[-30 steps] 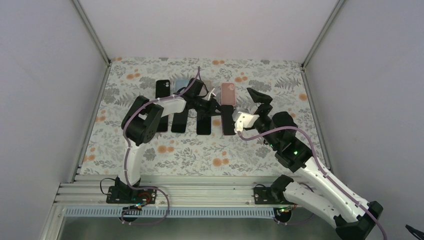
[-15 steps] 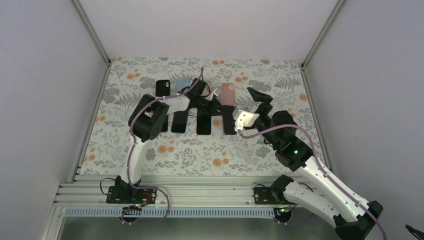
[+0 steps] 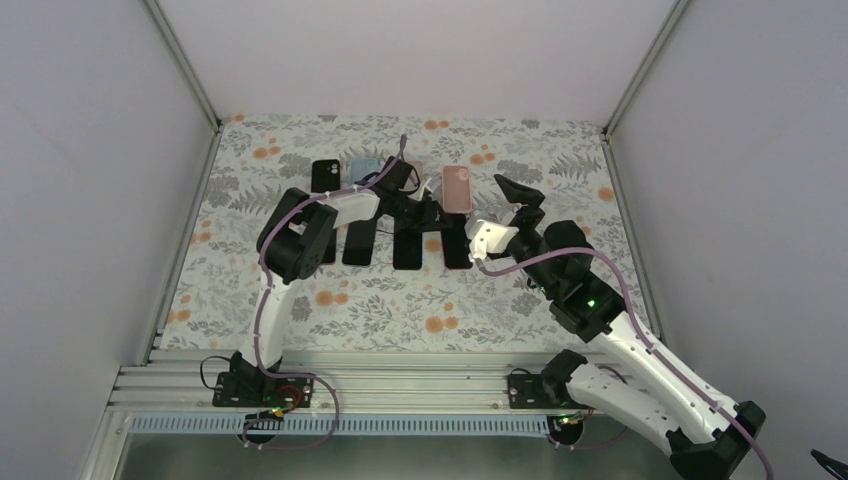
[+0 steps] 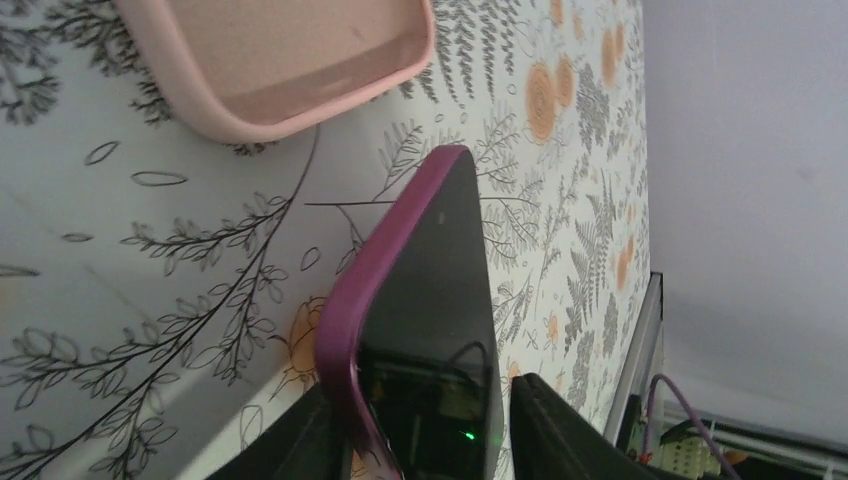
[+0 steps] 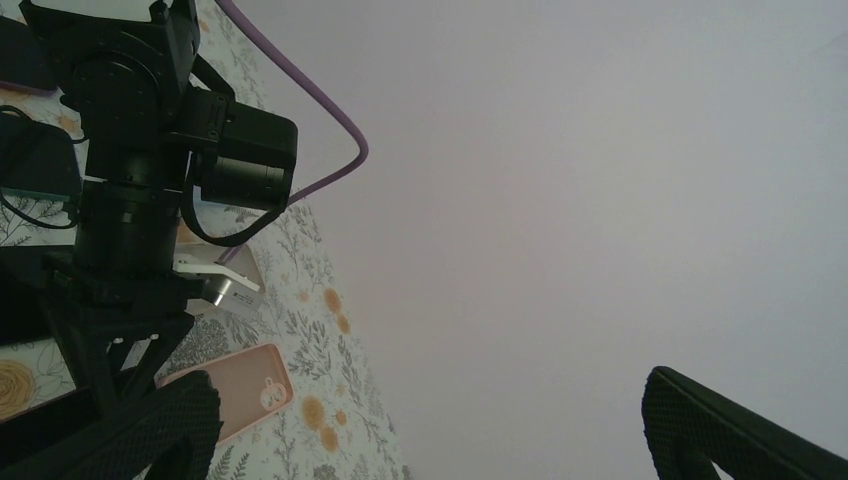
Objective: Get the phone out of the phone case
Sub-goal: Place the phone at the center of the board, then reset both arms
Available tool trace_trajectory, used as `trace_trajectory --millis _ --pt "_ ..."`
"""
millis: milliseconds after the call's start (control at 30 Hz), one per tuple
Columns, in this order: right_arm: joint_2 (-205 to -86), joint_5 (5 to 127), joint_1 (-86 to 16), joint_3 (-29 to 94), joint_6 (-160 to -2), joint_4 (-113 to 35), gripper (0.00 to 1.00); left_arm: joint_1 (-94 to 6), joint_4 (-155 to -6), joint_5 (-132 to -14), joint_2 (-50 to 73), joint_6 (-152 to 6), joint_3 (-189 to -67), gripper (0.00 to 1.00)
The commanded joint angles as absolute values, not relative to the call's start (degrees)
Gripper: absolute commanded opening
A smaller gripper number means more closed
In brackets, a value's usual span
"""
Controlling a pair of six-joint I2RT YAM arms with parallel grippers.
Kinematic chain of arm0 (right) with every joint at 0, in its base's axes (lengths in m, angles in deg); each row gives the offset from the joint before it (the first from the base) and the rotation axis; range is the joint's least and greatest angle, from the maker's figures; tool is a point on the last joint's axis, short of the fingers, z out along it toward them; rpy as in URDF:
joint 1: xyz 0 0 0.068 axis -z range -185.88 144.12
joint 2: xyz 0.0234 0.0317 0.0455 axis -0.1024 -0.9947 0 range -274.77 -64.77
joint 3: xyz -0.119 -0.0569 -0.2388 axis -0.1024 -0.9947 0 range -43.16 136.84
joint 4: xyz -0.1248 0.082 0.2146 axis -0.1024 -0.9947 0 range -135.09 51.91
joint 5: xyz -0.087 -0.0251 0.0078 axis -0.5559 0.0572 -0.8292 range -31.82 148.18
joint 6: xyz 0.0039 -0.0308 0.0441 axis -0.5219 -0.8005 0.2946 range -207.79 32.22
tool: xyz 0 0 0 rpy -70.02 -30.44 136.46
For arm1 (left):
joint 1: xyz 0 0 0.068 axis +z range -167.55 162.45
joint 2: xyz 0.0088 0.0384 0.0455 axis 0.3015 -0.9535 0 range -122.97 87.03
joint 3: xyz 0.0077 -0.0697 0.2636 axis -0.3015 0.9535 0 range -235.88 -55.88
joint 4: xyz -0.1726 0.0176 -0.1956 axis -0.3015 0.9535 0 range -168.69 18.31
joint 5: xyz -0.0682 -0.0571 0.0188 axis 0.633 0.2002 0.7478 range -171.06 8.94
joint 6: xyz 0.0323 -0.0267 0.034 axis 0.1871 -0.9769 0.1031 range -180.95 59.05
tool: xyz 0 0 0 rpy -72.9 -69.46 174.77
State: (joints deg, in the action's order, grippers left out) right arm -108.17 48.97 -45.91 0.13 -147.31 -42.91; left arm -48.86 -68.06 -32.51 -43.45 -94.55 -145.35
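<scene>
A phone in a purple case (image 4: 440, 300) stands tilted on the floral table between my left gripper's fingers. The left gripper (image 4: 420, 392) is opening around it: one finger (image 4: 300, 440) is at the purple edge and the other (image 4: 560, 430) sits at the screen side. In the top view this gripper (image 3: 430, 214) is low over the row of phones and hides only a little of the phone in the purple case. My right gripper (image 3: 519, 194) is raised to the right of it, open and empty. In the right wrist view (image 5: 430, 392) it faces the back wall.
An empty pink case (image 3: 457, 188) lies just behind the grippers, also in the left wrist view (image 4: 270, 50) and the right wrist view (image 5: 235, 390). A light blue case (image 3: 362, 170) and a black one (image 3: 323, 176) lie at the back left. Several black phones (image 3: 407, 247) lie in a row.
The left arm's elbow has swung right and a little farther back while its gripper stays at the phones. The right gripper has not moved.
</scene>
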Motion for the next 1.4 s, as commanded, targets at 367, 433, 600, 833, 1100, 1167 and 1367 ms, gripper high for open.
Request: trace_trajectory --millis 367,433,600,833,1100,1167,1367 --pt "-109.14 50.11 -45.28 2.44 -144.49 -41.08 0.99 -49.36 -66.1 -35.22 -39.83 -91.99 -147.88 0.6" --pt "-109.44 50.06 -45.18 2.91 -143.91 -40.96 0.99 -49.37 -65.98 -35.31 -39.58 -91.88 -147.94 0.6" --pt "-110.51 50.49 -43.89 4.78 -140.17 -40.96 0.99 -49.39 -64.92 -36.0 -37.58 -90.37 -148.89 0.67" --pt "-115.83 52.28 -39.65 11.23 -130.55 -44.88 0.99 -49.22 -61.09 -38.44 -33.21 -85.55 -153.21 0.88" --pt "-125.47 58.81 -31.14 20.88 -120.82 -47.9 0.99 -46.59 -50.1 -42.64 -30.67 -73.88 -165.19 1.0" --pt "-127.57 60.28 -29.44 22.36 -119.01 -47.96 0.99 -45.41 -46.57 -44.47 -29.84 -69.75 -168.75 1.0" --pt "-135.76 63.36 -24.95 29.41 -112.72 -50.85 0.99 -41.59 -36.56 -47.22 -28.65 -59.47 -179.35 1.0"
